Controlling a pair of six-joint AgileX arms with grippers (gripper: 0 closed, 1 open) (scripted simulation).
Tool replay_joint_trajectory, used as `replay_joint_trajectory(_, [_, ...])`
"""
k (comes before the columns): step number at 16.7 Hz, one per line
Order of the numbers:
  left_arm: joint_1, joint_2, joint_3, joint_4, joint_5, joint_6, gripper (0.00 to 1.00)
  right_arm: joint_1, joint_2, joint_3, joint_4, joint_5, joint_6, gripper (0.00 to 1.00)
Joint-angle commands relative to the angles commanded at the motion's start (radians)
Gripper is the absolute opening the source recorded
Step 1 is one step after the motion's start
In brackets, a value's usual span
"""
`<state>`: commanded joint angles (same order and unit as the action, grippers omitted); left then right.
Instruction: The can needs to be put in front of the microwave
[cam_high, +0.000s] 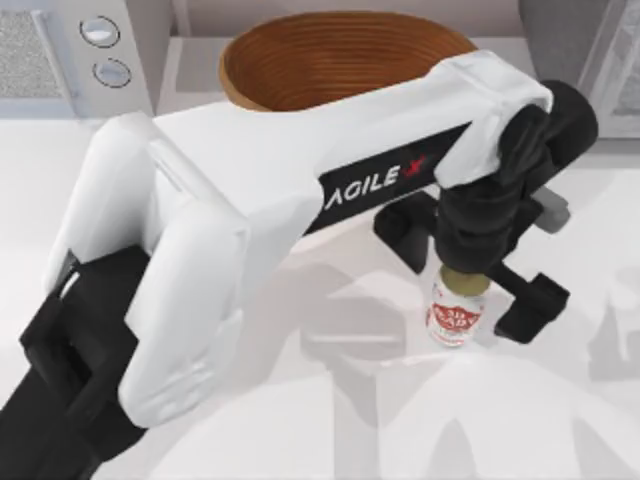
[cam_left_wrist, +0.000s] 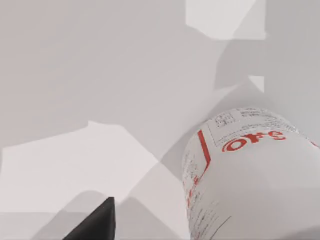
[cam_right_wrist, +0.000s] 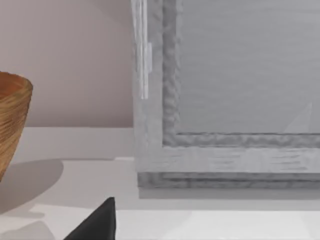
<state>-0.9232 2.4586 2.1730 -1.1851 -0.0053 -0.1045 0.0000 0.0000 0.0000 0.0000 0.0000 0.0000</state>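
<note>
1. In the top view, the left arm (cam_high: 250, 190) reaches from the lower left of the frame across the middle, white with white and red "AGILEX" lettering on a black panel.
2. Its left gripper (cam_high: 470, 275) hangs right of centre, black fingers (cam_high: 530, 305) spread wide to either side of the can (cam_high: 457, 312), released and not clamping it.
3. The can stands upright on the white table (cam_high: 560, 400), right of centre and low in the frame, its gold top just under the gripper; in the left wrist view its white and red label (cam_left_wrist: 250, 175) fills the lower right.
4. Farther back, a brown wooden bowl (cam_high: 340, 55) sits at top centre.
5. The microwave (cam_high: 70, 50) occupies the upper left corner, well apart from the can.
6. A darker grey box (cam_high: 590, 50) with a framed panel stands at the upper right; the right wrist view faces it (cam_right_wrist: 225, 100), and one black fingertip (cam_right_wrist: 97, 222) shows low in that frame, so whether the right gripper is open I cannot tell.
</note>
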Motion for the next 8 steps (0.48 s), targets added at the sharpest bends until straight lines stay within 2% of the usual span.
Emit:
replay_joint_trajectory(1, [0.0,0.0,0.0,0.0,0.0,0.0,1.0,0.0,0.0,0.0,0.0,0.0,0.0,1.0])
replay_joint_trajectory(8, [0.0,0.0,0.0,0.0,0.0,0.0,0.47,0.0,0.0,0.0,0.0,0.0,0.0,1.0])
